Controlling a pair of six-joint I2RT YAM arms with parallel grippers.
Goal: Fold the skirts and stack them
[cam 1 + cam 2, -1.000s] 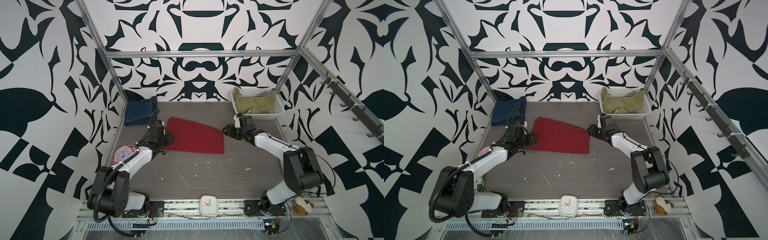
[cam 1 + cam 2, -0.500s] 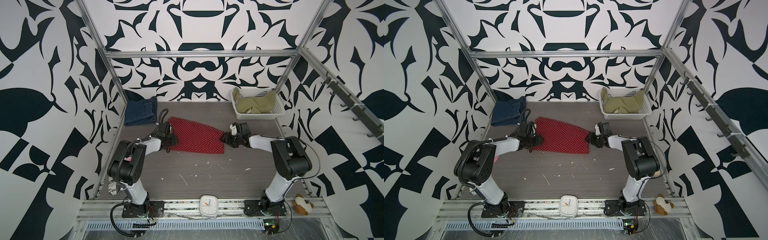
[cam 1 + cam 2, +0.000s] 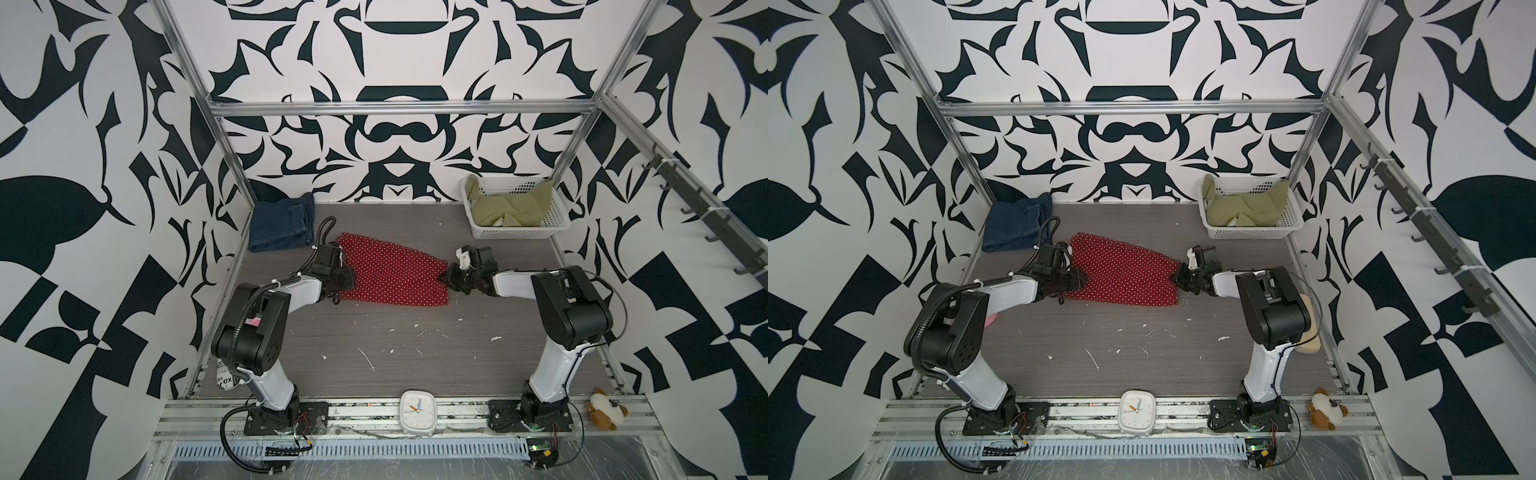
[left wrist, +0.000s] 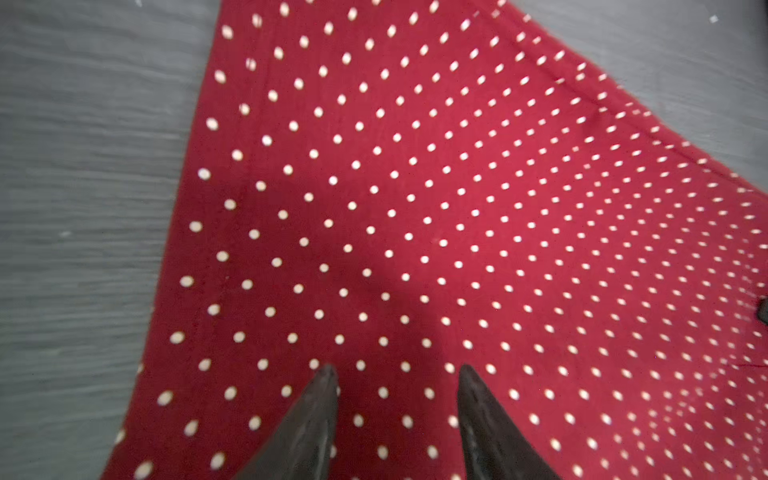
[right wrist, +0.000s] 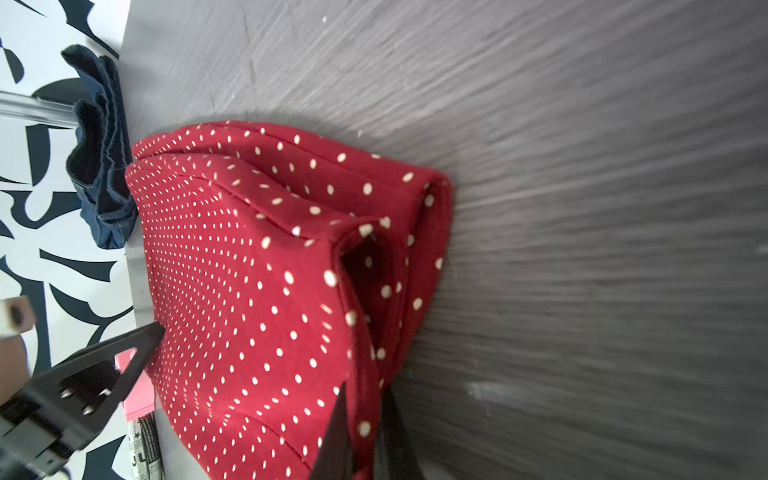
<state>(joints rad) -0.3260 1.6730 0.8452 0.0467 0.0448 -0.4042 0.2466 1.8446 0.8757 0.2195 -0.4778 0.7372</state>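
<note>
Red skirt (image 3: 390, 276): thin cloth w/ tiny white dots, lies flat as a rough trapezoid mid-surface (image 3: 374, 345), which is grey wood-grain. Denim skirt (image 3: 282, 226) is thick and folded in the back-left corner. Olive skirt (image 3: 511, 208) sits crumpled in the perforated plastic basket (image 3: 515, 233). Right fingers (image 5: 336, 440) pinch the red skirt's right-end hem. Left fingers (image 4: 311, 419) are parted over its left end, gripping nothing. Vs 1 s ago: right fingers were apart, now clamped; the skirt hasn't moved.
</note>
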